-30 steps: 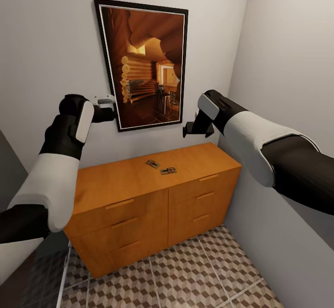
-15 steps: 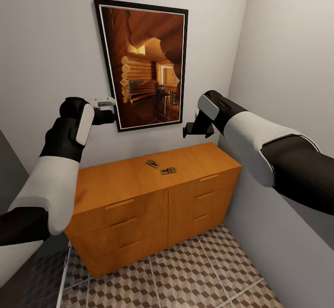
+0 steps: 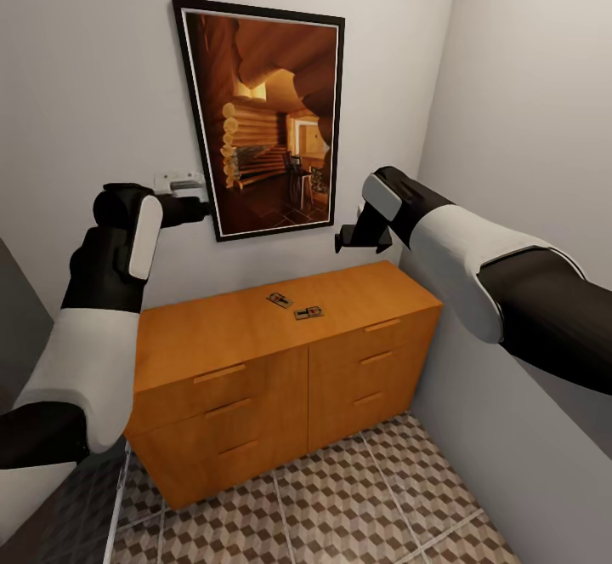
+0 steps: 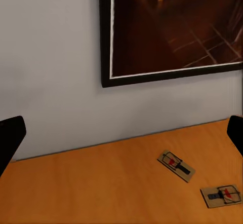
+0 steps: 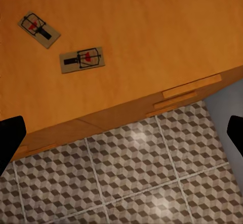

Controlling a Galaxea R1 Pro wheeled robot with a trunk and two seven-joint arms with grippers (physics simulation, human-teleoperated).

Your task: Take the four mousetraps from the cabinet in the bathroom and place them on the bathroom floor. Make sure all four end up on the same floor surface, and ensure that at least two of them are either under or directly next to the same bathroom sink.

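Both grippers apparently spread – two mousetraps (image 3: 279,299) (image 3: 308,313) on cabinet (image 3: 255,326), floor tiles (image 5: 131,173) under right wrist.

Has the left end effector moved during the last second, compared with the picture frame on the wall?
Yes. The left end effector has sunk a little and drifted slightly left, away from the picture frame; its wrist has also shifted left. The cabinet looks unmoved, so the camera held steady.

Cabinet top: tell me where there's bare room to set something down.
The cabinet top is bare along its left half, from the left edge to the two mousetraps, and on the right end beyond them. Only the middle, toward the wall, is taken. Both claws hang well above it.
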